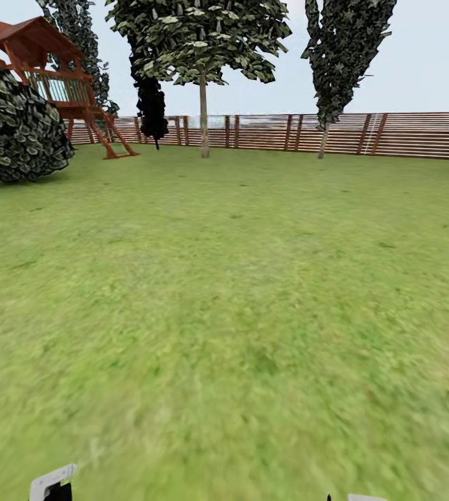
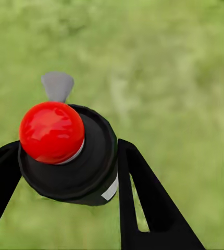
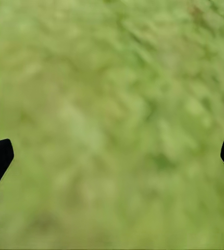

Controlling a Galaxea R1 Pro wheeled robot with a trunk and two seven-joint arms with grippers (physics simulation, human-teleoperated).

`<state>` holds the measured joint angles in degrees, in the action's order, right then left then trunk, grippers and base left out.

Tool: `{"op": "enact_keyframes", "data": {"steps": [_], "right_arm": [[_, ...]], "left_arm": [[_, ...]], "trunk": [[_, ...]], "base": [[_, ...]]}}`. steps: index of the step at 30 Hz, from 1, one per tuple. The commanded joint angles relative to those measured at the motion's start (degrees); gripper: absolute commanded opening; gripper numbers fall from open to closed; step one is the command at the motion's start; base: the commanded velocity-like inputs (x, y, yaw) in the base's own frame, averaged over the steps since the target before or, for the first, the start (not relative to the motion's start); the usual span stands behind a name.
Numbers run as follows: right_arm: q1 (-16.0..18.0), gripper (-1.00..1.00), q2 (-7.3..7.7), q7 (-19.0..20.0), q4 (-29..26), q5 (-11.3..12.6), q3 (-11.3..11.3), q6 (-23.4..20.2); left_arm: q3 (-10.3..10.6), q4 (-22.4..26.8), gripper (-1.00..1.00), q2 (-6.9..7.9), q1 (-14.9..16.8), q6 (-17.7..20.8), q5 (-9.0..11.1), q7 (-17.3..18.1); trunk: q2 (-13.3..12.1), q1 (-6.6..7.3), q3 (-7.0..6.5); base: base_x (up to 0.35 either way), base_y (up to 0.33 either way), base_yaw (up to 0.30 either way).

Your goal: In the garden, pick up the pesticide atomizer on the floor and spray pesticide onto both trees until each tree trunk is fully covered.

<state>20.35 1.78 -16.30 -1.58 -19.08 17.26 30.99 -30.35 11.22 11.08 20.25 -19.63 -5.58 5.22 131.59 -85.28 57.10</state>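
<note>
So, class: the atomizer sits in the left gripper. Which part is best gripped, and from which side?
Probably the round black body, as the left gripper does now: its fingers close on the atomizer from opposite sides, below the red cap. That leaves the grey nozzle clear over the lawn.
</note>
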Motion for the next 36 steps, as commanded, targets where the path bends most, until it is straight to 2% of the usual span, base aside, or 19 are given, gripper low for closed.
{"op": "enact_keyframes", "data": {"steps": [1,36], "right_arm": [[0.04,1.00,0.03,-0.31,0.07,-0.61,0.32,0.13],[0.04,1.00,0.03,-0.31,0.07,-0.61,0.32,0.12]], "left_arm": [[-0.50,-0.06,-1.00,0.00,0.05,-0.22,-0.57,0.23],[-0.50,-0.12,-1.00,-0.03,0.05,-0.18,-0.58,0.23]], "trunk": [[0.02,-0.02,0.05],[0.02,-0.02,0.05]], "base": [[0.338,0.000,0.000],[0.338,0.000,0.000]]}}
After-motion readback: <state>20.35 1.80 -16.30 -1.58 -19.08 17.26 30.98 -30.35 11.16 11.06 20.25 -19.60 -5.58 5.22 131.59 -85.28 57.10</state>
